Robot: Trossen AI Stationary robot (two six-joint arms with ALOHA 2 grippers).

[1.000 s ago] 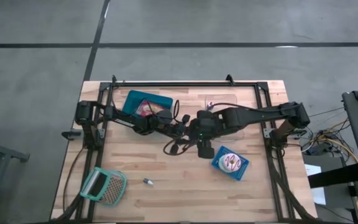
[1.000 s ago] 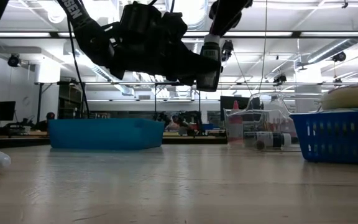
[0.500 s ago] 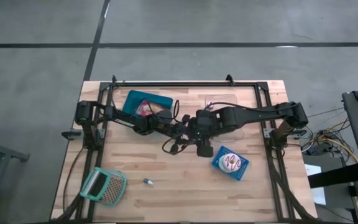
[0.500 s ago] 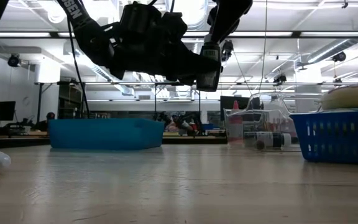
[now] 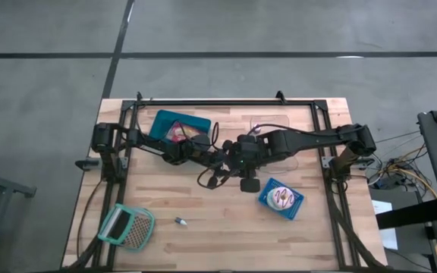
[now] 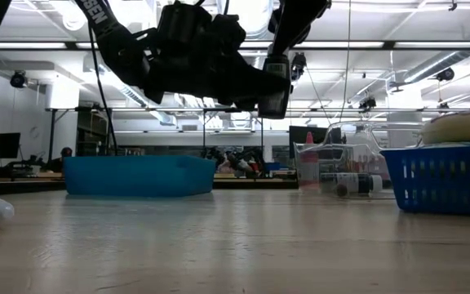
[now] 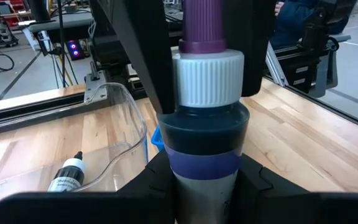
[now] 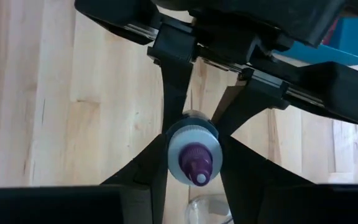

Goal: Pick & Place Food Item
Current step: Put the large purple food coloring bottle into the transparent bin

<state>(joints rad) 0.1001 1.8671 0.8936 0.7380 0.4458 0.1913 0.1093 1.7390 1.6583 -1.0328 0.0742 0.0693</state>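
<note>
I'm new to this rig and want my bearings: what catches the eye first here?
Both arms meet mid-table over one bottle with a white cap and purple tip: the left gripper holds its body, and the right gripper is around its cap. A teal bin sits behind, a blue basket to the right.

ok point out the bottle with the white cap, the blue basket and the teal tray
bottle (image 7: pixel 205 78), left wrist view, on its ribbed white cap
blue basket (image 6: pixel 443 181), low view, on its front wall
teal tray (image 5: pixel 163 121), high view, on its rim
</note>
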